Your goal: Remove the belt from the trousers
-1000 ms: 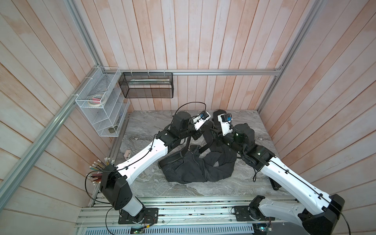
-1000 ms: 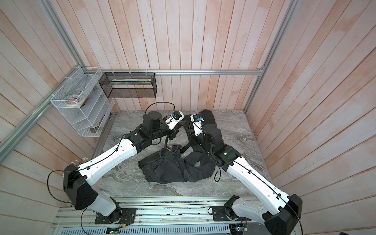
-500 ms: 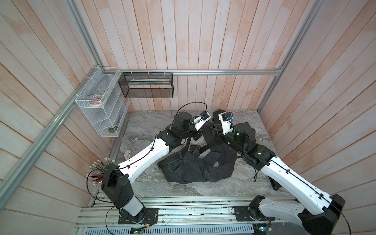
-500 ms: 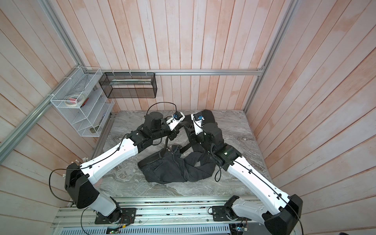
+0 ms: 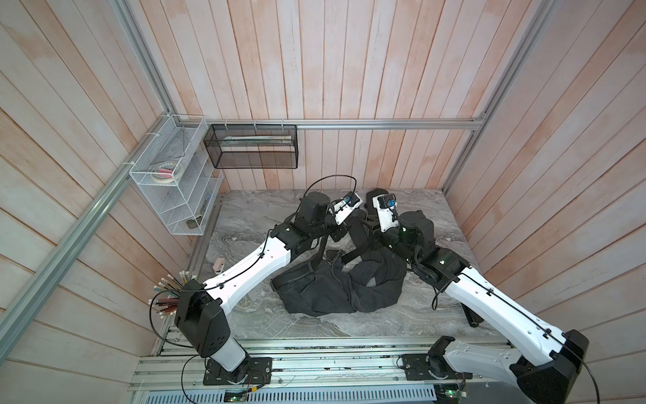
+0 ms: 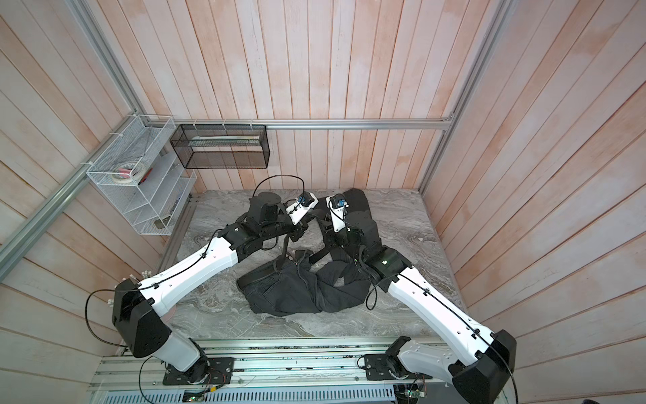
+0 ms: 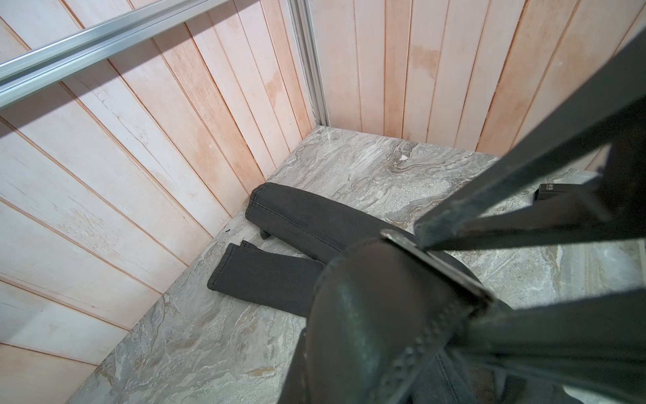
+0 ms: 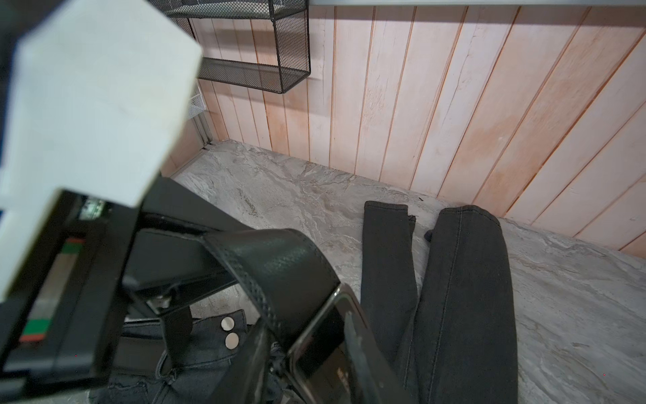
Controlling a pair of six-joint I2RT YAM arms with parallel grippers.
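We see the glossy stitched black belt [image 5: 320, 252] rising from the trousers [image 5: 332, 293] toward upper centre. The left claw [image 5: 344, 231] clamps it; the right claw [image 5: 368, 238] we cannot tell.

A black leather belt [image 8: 279, 266] with stitched edges arches close to the lens, ending in a glossy dark rectangular buckle [image 8: 321, 342]. The left gripper [image 8: 164, 300], a blurred white housing with black fingers, pinches the strap. Charcoal denim trousers [image 8: 465, 297] lie on the grey marble table [image 8: 297, 196], showing two round metal buttons [image 8: 228, 323]. Both leg hems lie near the pale wooden plank wall [image 8: 419, 105], where a black wire-mesh basket [image 8: 265, 70] hangs.
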